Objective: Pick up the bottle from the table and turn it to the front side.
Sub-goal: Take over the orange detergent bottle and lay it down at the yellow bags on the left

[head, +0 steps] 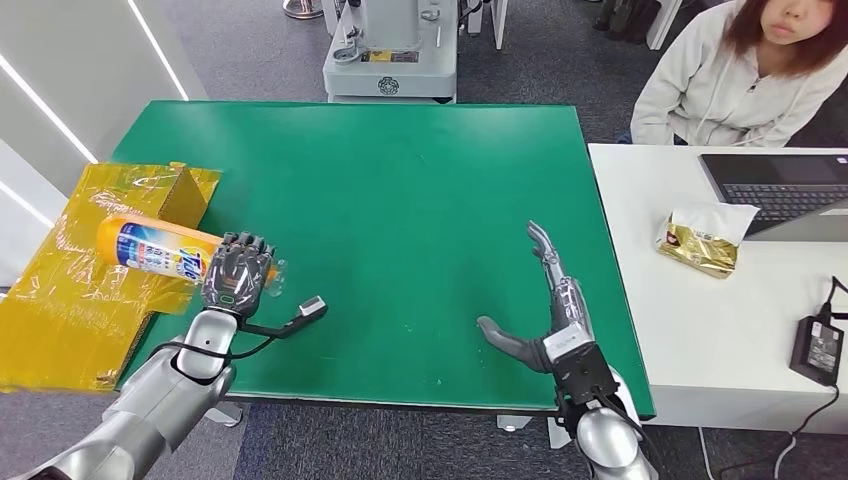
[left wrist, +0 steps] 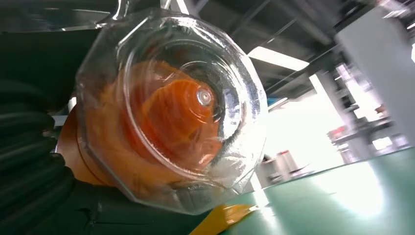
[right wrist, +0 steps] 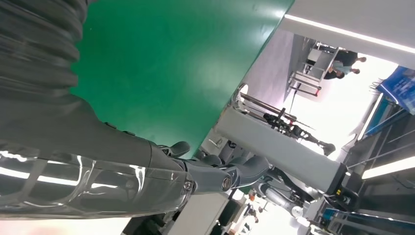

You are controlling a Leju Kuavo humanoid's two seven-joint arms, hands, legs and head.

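Head view: left hand [head: 236, 274] grips bottle [head: 158, 248].

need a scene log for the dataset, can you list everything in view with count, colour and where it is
bottle: one, orange with a blue and white label and a clear cap, lying sideways in the left hand at the table's left edge
table: one, green, in front of the robot
yellow-wrapped box: one, crinkled, on the table's left edge, under the bottle
white desk: one, right of the table
laptop: one, dark grey, on the desk's far side
gold packet: one, on the desk by the laptop
power adapter: one, black, near the desk's right edge
person: one, in a light top, seated behind the desk
left hand: grips the bottle near its cap
right hand: fingers spread over the table, holding nothing
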